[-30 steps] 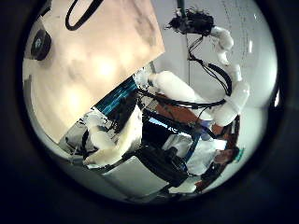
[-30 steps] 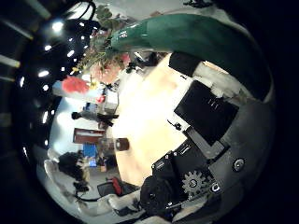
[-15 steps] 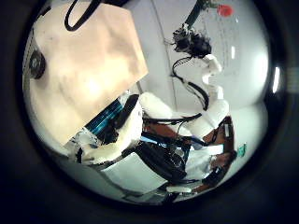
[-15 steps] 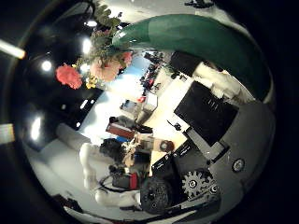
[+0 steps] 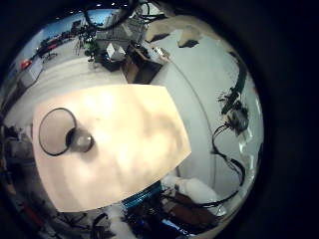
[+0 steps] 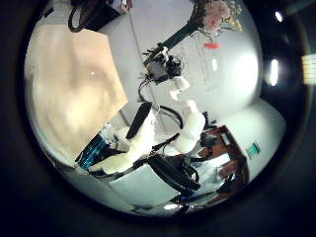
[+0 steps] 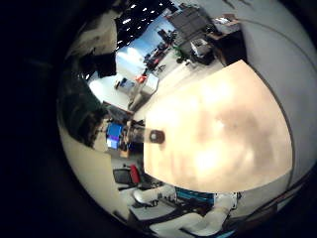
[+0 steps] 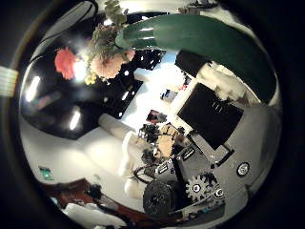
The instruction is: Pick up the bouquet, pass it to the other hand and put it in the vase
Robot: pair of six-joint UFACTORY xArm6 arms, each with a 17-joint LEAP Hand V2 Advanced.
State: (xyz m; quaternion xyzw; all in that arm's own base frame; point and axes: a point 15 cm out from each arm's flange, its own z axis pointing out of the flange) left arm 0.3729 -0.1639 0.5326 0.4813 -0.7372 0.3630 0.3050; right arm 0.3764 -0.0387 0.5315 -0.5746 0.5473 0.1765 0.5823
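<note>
The bouquet's cone-shaped wrap lies close across my right palm, its flowers sticking out past the hand. My right hand's fingers curl beside the wrap. In the left thumb side view the same bouquet shows small and high, held by my right hand well above the table. My left hand holds nothing, its fingers relaxed. The vase stands upright on the table, also seen as a small vase near the table's edge.
The dark loop seen against the table is the rim of the clear vase. Desks and equipment stand beyond the table's far edge. The left arm shows below the bouquet in the right thumb side view.
Both palm cameras have swung. The bouquet stays fixed against my right hand while the background turned from table to room. In the left view the right hand and bouquet now sit lower and farther left.
</note>
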